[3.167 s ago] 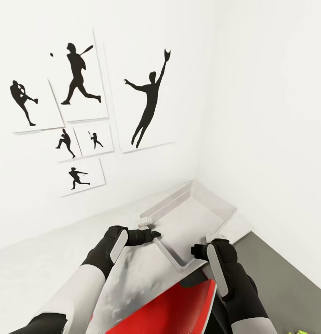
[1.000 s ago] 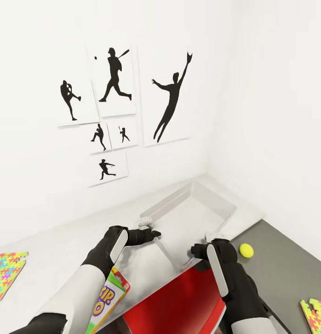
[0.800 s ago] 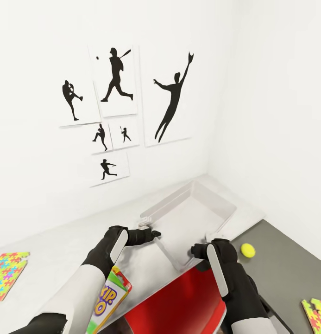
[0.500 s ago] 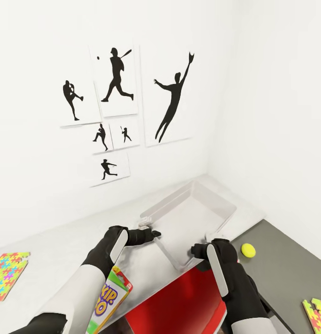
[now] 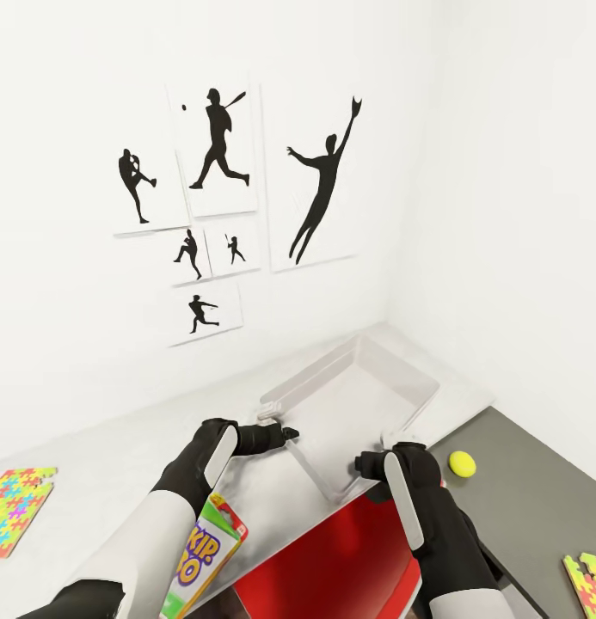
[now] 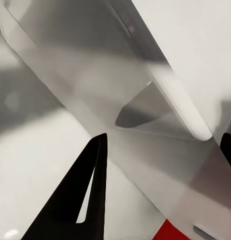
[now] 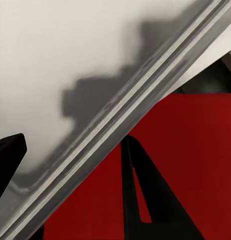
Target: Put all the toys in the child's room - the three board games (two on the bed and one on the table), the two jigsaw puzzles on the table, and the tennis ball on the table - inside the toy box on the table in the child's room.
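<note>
1. Both claws pinch the toy box (image 5: pixel 375 395). Your left claw (image 5: pixel 285 434) has one side of the rim and your right claw (image 5: pixel 366 468) has the other. In the right wrist view the rim (image 7: pixel 135 115) runs between the two black fingers.
2. The table (image 5: pixel 100 481) is the pale top under the box. Set the box down flat on it, away from the edge by the dark side unit (image 5: pixel 521 507).
3. The box looks tipped, so level it slowly. Move both arms together.
4. A red chair (image 5: pixel 349 559) shows at the near end.
5. A green game box (image 5: pixel 203 554) sits by your left arm. Don't bump it.
6. Two puzzles (image 5: pixel 14 509) (image 5: pixel 588 583) lie far apart.
7. The tennis ball (image 5: pixel 462 464) rests on the dark unit and may roll.
</note>
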Controlling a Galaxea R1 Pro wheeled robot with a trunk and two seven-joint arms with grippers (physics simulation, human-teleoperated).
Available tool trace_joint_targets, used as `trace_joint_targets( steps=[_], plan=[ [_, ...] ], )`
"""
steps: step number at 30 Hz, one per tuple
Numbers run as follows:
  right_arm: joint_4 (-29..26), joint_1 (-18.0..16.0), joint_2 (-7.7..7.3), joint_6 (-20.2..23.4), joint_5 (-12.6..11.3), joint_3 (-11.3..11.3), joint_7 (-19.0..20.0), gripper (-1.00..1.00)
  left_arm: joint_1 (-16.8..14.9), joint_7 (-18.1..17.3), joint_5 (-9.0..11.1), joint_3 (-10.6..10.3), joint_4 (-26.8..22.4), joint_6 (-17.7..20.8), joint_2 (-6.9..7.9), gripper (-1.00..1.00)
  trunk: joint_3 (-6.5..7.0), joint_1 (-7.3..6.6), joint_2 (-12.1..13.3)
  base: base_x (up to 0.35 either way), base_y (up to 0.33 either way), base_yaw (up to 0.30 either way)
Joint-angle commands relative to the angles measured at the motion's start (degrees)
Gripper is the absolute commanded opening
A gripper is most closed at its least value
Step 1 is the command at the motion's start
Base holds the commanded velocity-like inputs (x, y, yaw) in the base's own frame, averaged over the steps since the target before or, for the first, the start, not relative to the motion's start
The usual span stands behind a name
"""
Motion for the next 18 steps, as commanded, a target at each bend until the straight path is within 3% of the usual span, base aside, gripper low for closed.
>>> trace_joint_targets(
  steps=[1, 9, 18],
  plan=[
    [-0.1, -0.1, 0.06, -2.7, -3.6, 0.0, -0.3, -1.0, 0.0, 0.1, 1.3, -0.1, 0.0, 2.0, -0.05, -1.0, -0.12, 0.03, -0.1, 0.0, 0.001, 0.0],
    [-0.1, -0.1, 0.06, -2.7, -3.6, 0.0, -0.3, -1.0, 0.0, 0.1, 1.3, -0.1, 0.0, 2.0, -0.05, -1.0, -0.12, 0.03, -0.1, 0.0, 0.018, 0.0],
    [-0.1, -0.1, 0.06, -2.7, -3.6, 0.0, -0.3, -1.0, 0.0, 0.2, 1.3, -0.1, 0.0, 2.1, -0.05, -1.0, -0.12, 0.03, -0.1, 0.0, 0.226, 0.0]
  ],
)
